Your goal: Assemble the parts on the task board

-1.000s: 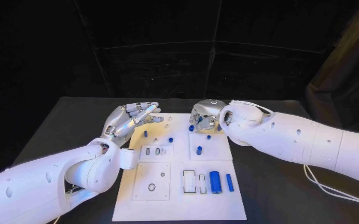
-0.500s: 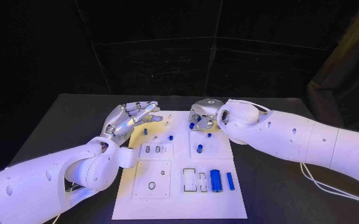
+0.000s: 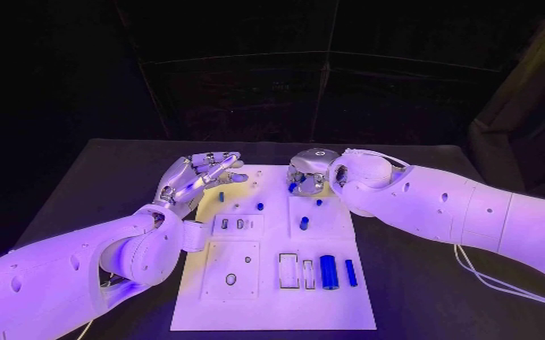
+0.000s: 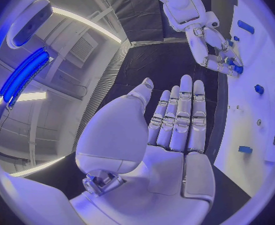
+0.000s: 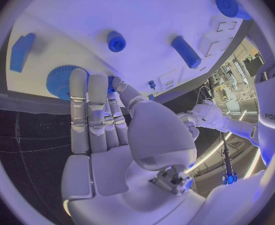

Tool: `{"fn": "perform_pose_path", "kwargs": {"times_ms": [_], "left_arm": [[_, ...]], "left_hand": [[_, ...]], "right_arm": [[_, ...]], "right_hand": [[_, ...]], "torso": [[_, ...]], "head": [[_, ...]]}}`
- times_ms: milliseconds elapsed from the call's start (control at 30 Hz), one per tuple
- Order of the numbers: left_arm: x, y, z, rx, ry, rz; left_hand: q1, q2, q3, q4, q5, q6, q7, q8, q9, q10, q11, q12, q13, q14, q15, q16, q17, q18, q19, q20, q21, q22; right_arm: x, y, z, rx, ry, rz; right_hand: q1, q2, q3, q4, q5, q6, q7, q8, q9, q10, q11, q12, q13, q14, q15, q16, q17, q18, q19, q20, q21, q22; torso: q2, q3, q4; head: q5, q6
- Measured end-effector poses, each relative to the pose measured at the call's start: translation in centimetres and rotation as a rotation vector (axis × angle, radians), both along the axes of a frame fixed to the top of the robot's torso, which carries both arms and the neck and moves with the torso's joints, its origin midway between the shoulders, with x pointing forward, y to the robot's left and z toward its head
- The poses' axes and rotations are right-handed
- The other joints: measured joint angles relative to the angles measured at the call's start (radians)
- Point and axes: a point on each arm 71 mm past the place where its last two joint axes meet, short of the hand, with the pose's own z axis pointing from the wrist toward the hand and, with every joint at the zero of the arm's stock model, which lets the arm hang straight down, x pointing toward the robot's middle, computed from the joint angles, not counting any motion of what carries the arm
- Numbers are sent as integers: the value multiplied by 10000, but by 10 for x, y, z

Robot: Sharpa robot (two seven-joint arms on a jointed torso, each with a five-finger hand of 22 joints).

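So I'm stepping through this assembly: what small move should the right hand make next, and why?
Probably close its fingers on the small blue part beneath them at the board's far end. The right hand hangs fingers-down over the task board there, and the left wrist view shows its fingertips right at that part, though a firm grip isn't clear. The left hand is open, holding nothing.

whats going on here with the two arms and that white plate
A two-armed robot is assembling small blue parts on the white task board on the black table. Its right hand reaches down at the board's far end, fingertips at a small blue piece. Its left hand hovers open at the board's far left edge, holding nothing.
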Motion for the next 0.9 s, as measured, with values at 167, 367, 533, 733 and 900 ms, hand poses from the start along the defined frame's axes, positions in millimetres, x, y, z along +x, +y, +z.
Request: {"fn": "perform_pose_path", "kwargs": {"times_ms": [167, 367, 533, 733, 900], "left_arm": [[1, 0, 0, 3, 28, -19], [1, 1, -1, 9, 50, -27], [2, 2, -1, 16, 69, -28], [3, 4, -1, 41, 79, 2], [4, 6, -1, 63, 72, 33]], "left_hand": [[0, 0, 30, -30, 0, 0, 0, 0, 0, 0, 0, 0, 0, 0, 0, 0, 0, 0, 0, 0, 0, -1], [45, 44, 30, -30, 0, 0, 0, 0, 0, 0, 0, 0, 1, 0, 0, 0, 17, -1, 0, 0, 0, -19], [45, 44, 70, -69, 0, 0, 0, 0, 1, 37, 37, -42, 1, -1, 0, -39, 26, -1, 0, 0, 0, -19], [45, 44, 70, -69, 0, 27, 27, 0, 1, 37, 37, -43, 1, 0, 1, -39, 35, -2, 35, 35, 0, -34], [45, 44, 82, -137, 0, 24, 24, -50, 1, 36, 37, -43, 2, 0, 0, -39, 43, -2, 35, 35, -40, -38]], "right_arm": [[2, 3, 1, -8, -9, 34], [3, 5, 2, 52, -90, 36], [0, 4, 3, 332, -373, 89], [-3, 6, 12, 1006, -960, 126], [0, 17, 16, 1481, -1356, 25]], "right_hand": [[-76, -76, 401, 16, -53, 47, 37, 0, -3, 72, -37, 0, 0, 0, 0, 295, 236, 162, -80, -9, 184, 108], [-76, -78, 1016, 4, -330, 328, 34, -6, 1, 380, -57, -3, 19, 0, 0, 1030, 1015, 157, 102, -20, 810, 903], [-182, -186, 1535, 39, -372, 492, 19, 39, 3, 615, -86, 0, 33, 37, -37, 1689, 1667, 158, 337, -62, 1414, 1656], [-297, -301, 1850, 120, -403, 524, 48, 37, 19, 622, -93, 4, 51, 37, -37, 1850, 1759, 158, 336, -62, 1575, 1809], [-366, -370, 2027, 191, -405, 525, 50, 36, 19, 622, -93, 6, 35, 37, -37, 1850, 1719, 157, 330, -55, 1574, 1817]], "torso": [[41, 3, 2], [69, 6, 9], [81, 6, 8], [94, 4, 5], [120, -1, 6]], "head": [[-8, 1], [-10, -12], [1, -12], [23, 58], [31, 121]]}}
